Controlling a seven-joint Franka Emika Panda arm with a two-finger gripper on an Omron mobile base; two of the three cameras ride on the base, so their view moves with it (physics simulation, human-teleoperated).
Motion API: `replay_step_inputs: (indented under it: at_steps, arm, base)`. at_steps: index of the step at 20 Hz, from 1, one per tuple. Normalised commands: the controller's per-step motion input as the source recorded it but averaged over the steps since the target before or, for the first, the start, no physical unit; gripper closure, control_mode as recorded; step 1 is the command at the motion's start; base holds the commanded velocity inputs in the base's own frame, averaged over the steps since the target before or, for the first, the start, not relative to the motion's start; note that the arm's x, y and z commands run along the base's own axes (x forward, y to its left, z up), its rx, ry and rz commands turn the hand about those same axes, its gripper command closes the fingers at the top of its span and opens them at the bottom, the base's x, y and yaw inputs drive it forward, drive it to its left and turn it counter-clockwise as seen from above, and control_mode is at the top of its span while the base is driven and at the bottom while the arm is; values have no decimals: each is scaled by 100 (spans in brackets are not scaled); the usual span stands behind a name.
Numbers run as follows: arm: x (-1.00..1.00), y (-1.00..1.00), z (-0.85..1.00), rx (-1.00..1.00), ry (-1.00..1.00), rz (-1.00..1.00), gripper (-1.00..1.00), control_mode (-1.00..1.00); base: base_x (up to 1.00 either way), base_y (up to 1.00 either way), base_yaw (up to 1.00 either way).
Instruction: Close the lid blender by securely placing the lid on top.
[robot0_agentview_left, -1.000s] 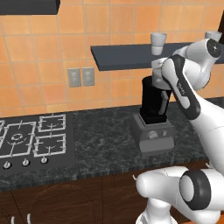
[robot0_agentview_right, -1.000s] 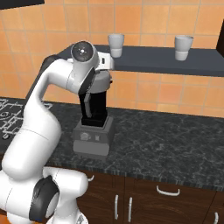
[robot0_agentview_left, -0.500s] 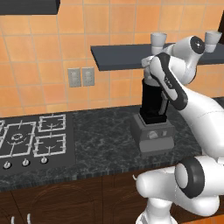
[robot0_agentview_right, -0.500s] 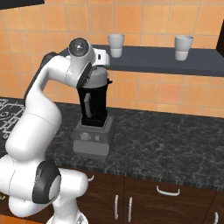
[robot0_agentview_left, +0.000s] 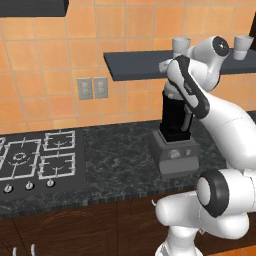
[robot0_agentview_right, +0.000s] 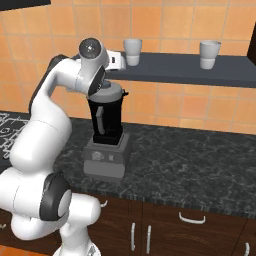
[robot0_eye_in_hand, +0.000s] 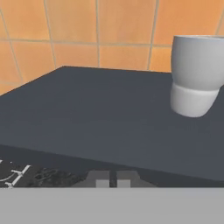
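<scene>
The blender (robot0_agentview_right: 108, 134) is standing toward the worktop's (robot0_agentview_right: 190, 170) front edge with the lid (robot0_agentview_right: 111, 90) sitting on its jar. The fingers (robot0_eye_in_hand: 112, 180) are almost together, gripping nothing, facing the dark shelf (robot0_eye_in_hand: 100, 113) and a white cup (robot0_eye_in_hand: 195, 74) just above.

Orange tiled wall (robot0_agentview_left: 130, 30), dark shelf (robot0_agentview_right: 190, 67)

A dark wall shelf (robot0_agentview_right: 175, 67) holds two white cups (robot0_agentview_right: 132, 51) (robot0_agentview_right: 210, 54), well apart, against orange tiles. Below, a speckled black tabletop (robot0_agentview_right: 200, 170) carries a gas hob (robot0_agentview_left: 30, 160) at its left end. A double wall socket (robot0_agentview_left: 93, 88) sits above; wooden cabinets (robot0_agentview_right: 195, 227) below.
</scene>
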Motion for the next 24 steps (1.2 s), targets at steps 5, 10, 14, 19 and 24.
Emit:
replay_step_inputs:
  at_steps: [5, 10, 14, 19, 24]
  arm:
    - [3, 0, 0, 0, -9, 0, 100, -100]
    - [-13, -19, -13, 0, -7, -5, 100, -100]
    - [-38, -28, -2, 0, 0, -8, 100, -100]
    - [-68, -46, 0, 0, 0, -8, 100, -100]
    - [-72, -57, 0, 0, 2, -12, 100, -100]
  base:
    - [0, 0, 0]
    - [0, 0, 0]
    - [0, 0, 0]
    - [0, 0, 0]
    - [0, 0, 0]
